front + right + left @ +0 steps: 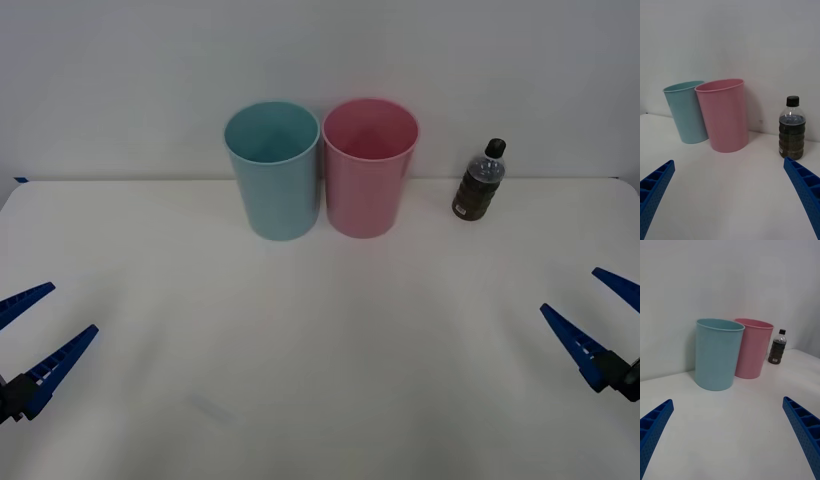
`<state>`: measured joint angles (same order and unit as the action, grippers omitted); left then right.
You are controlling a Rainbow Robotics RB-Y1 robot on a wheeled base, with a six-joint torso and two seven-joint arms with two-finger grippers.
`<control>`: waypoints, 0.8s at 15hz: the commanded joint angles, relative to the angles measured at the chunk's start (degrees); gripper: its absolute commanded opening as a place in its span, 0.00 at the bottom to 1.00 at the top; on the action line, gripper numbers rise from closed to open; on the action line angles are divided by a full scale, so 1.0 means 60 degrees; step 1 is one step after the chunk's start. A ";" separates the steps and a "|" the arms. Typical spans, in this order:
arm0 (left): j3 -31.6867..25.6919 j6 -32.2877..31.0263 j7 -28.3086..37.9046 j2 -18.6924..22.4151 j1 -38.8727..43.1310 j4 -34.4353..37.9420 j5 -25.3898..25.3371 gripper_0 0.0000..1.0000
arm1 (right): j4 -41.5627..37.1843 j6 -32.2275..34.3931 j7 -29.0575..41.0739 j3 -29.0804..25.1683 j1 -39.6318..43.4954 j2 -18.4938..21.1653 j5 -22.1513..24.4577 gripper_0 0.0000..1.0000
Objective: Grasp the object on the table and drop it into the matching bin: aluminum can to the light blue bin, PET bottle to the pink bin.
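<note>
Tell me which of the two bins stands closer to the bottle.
The pink bin; it stands between the light blue bin and the PET bottle.

No legible text, brand, number or sign found on any surface inspected. The PET bottle carries a dark label around its lower body, with a small pale patch near the base, but no characters on it can be made out.
</note>
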<state>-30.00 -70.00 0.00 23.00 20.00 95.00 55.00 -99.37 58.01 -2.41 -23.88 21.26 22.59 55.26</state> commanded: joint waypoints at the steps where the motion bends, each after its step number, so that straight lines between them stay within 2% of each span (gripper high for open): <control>1: 0.0000 0.0000 0.0000 0.0000 0.0001 0.0000 0.0000 1.00 | 0.0009 -0.0908 -0.0374 0.0493 -0.0086 0.0000 0.0005 1.00; 7: 0.0000 0.0000 0.0000 0.0000 0.0001 0.0000 0.0000 1.00 | 0.0302 -0.2988 -0.2147 0.1519 -0.0481 -0.0015 -0.0010 1.00; 10: 0.0000 0.0000 0.0000 0.0000 0.0001 0.0000 0.0000 1.00 | 0.1108 -0.3208 -0.2352 0.1738 -0.1126 -0.0190 -0.0025 1.00; 12: 0.0000 0.0000 0.0000 0.0000 0.0001 0.0000 0.0000 1.00 | 0.1738 -0.3296 -0.2440 0.1738 -0.1727 -0.0439 0.0298 1.00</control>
<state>-30.00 -70.00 0.00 23.00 20.00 95.00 55.00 -90.56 38.48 -16.84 -13.45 12.49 20.63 56.16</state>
